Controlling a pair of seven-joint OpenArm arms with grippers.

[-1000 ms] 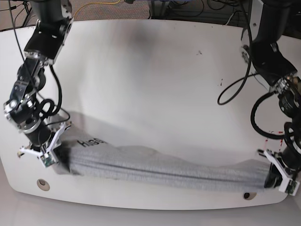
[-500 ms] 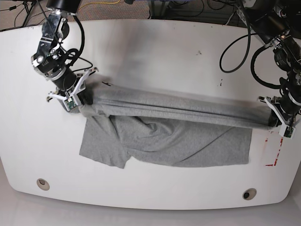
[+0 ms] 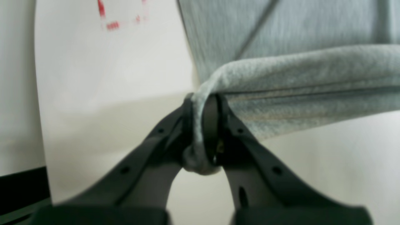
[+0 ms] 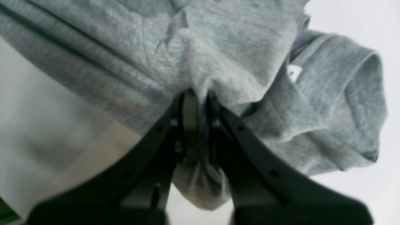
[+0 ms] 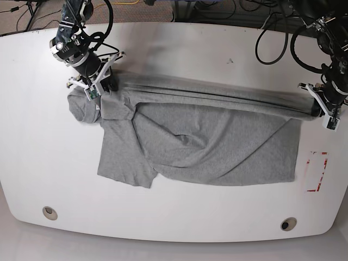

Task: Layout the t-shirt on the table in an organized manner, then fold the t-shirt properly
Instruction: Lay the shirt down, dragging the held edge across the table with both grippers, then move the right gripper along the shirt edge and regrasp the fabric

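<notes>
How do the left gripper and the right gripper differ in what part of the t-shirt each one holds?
The left gripper pinches a plain straight edge of the t-shirt, near the red mark. The right gripper pinches bunched cloth beside a drooping sleeve. Both are shut on the shirt, stretching its far edge between them.

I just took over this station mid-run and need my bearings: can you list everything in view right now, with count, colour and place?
t-shirt: one, light heather grey, spread across the middle of the table, far edge stretched between both grippers, one sleeve bunched at the base view's left.
table: one, white, rounded corners, under everything.
grommet holes: two, grey, near the front corners.
red-outlined rectangle mark: one, red, on the table beside the shirt at the base view's right.
cables: several, black, plus a yellow one, along the far edge.
left gripper: one, black, shut on the shirt's edge.
right gripper: one, black, shut on bunched shirt fabric.
</notes>
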